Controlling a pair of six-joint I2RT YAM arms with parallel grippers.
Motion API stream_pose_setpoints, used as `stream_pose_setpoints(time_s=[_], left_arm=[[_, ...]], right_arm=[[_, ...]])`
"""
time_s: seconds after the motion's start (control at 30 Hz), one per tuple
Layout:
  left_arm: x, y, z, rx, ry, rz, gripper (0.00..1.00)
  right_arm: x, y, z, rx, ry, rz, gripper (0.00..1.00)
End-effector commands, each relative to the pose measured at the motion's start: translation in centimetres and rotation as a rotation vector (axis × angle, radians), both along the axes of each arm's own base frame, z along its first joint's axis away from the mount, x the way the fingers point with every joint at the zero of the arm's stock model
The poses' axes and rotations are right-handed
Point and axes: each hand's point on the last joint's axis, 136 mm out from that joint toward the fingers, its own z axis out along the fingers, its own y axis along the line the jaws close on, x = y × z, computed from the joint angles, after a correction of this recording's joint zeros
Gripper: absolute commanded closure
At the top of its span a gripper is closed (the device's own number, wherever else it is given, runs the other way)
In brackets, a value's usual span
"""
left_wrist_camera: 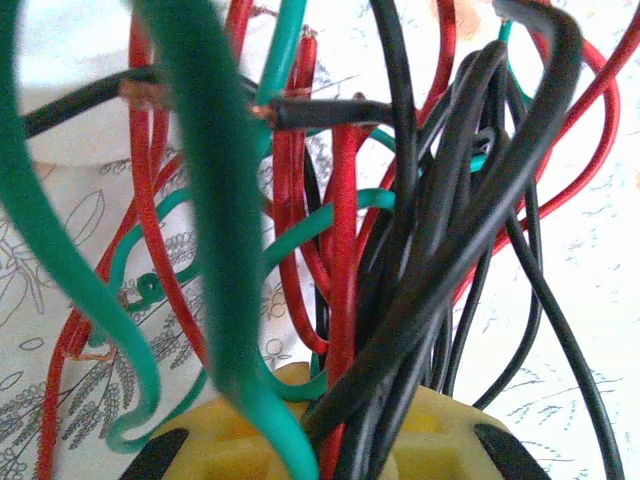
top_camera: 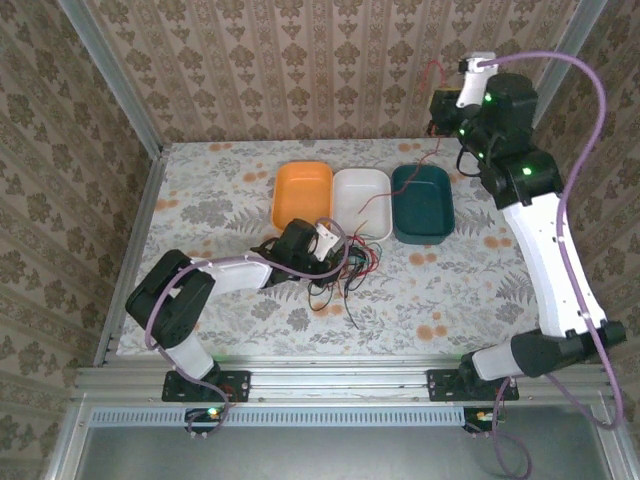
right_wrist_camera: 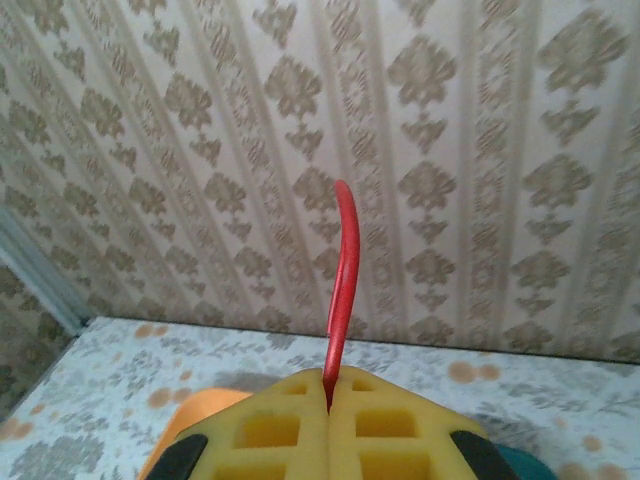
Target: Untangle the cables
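Left gripper [left_wrist_camera: 330, 440] low on the table [top_camera: 450, 290], jaws nearly closed, pinching a bundle of the cables [left_wrist_camera: 420, 250]: red, black, green strands fan out ahead of the jaws, heap lying around them. Right gripper [right_wrist_camera: 328, 415] up high, jaws pressed together on one red cable [right_wrist_camera: 345, 270]; short tip sticks up past the jaws, the rest drops below them across the teal tray to a loose end over the white tray [top_camera: 350, 185].
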Motion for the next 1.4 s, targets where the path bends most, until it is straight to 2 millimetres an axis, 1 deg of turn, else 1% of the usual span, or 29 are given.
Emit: stream_pose_setpoints(time_s=[0.0,0.07,0.17,0.27,0.37,0.47,0.53,0.7,0.8,0.97,1.07,1.17,1.37], left_arm=[[0.0,-0.3,1.8,-0.078,0.009,-0.004,1.00],[0.1,-0.2,1.7,-0.076,0.011,0.003,1.00],[0.2,-0.2,1.5,-0.071,0.018,0.011,1.00],[0.3,-0.2,1.3,-0.064,0.018,0.017,1.00],[0.4,-0.1,1.0,-0.056,0.017,0.024,1.00],[0.5,-0.1,0.8,-0.053,0.019,0.027,1.00],[0.6,-0.1,0.7,-0.051,0.020,0.028,1.00],[0.7,0.1,0.5,-0.046,0.026,0.036,1.00],[0.7,0.2,0.4,-0.043,0.023,0.043,1.00],[0.5,0.4,0.0,-0.033,0.030,0.047,1.00],[0.5,0.6,-0.3,-0.028,0.034,0.053,1.00],[0.3,0.8,-0.5,-0.022,0.038,0.056,1.00],[0.1,1.0,-0.8,-0.014,0.046,0.059,1.00]], right_arm=[[1.2,2.8,0.4,0.065,-0.003,0.117,1.00],[2.2,4.1,-0.5,0.082,0.018,0.160,1.00],[3.5,5.9,-2.4,0.105,0.073,0.221,1.00],[4.3,7.1,-4.7,0.120,0.130,0.254,1.00],[4.6,8.0,-7.5,0.155,0.197,0.277,1.00],[4.9,8.7,-11.2,0.173,0.278,0.268,1.00],[5.1,9.0,-14.0,0.177,0.342,0.255,1.00],[6.0,9.5,-22.0,0.186,0.499,0.217,1.00],[6.4,10.0,-26.0,0.212,0.578,0.211,1.00],[7.0,11.1,-31.4,0.274,0.697,0.212,1.00],[7.3,11.8,-33.3,0.312,0.744,0.215,1.00],[7.9,12.3,-34.5,0.343,0.772,0.211,1.00],[10.1,13.1,-35.2,0.403,0.783,0.190,1.00]])
